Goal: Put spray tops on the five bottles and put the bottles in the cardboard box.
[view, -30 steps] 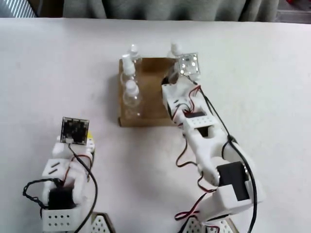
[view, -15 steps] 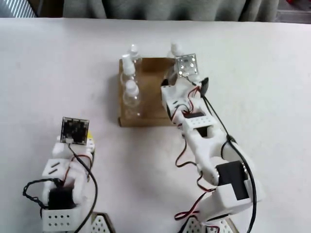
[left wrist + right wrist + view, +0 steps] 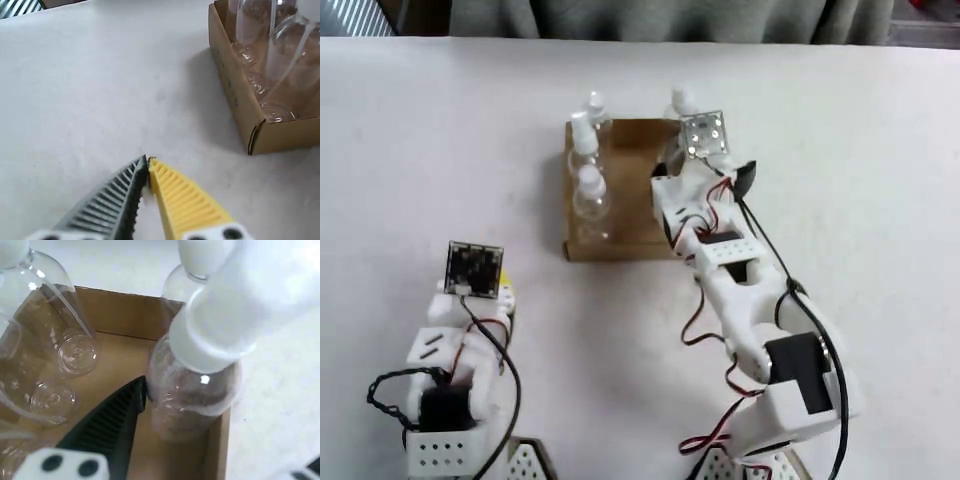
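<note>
Right gripper (image 3: 220, 420) spread around the nearer bottle (image 3: 195, 400) along the right wall of the cardboard box (image 3: 120, 310). Likely light, slick, squashy, so hold mid-body. Left gripper (image 3: 147, 162): jaws pressed together.

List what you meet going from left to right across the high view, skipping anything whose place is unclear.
In order: left arm → bottles standing along the box's left wall → bare floor of the cardboard box → right arm, its wrist over the box's right edge.
</note>
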Robot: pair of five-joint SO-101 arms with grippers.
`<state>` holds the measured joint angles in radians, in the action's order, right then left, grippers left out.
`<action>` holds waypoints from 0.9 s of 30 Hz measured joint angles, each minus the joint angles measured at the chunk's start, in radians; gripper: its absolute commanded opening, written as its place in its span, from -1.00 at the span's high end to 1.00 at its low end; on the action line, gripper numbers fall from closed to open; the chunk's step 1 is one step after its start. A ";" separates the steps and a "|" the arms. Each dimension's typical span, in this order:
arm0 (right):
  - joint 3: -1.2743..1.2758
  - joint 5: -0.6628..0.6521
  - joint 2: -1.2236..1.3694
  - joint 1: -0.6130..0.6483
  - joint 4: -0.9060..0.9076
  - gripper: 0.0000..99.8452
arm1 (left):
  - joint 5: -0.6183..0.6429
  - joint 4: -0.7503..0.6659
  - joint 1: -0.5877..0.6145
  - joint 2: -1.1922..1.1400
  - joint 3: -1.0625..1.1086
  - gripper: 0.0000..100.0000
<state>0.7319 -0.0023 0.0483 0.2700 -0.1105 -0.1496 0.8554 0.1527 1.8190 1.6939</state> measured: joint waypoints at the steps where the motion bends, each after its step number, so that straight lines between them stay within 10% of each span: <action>1: 0.002 0.000 -0.014 -0.002 0.000 0.00 | 0.000 0.000 0.000 0.000 0.000 0.96; 27: 0.071 0.000 -0.170 -0.002 0.028 0.00 | 0.000 0.000 0.000 0.000 0.000 0.96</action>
<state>0.8025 -0.0023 -0.1220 0.2685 -0.0829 -0.1496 0.8554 0.1527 1.8190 1.6939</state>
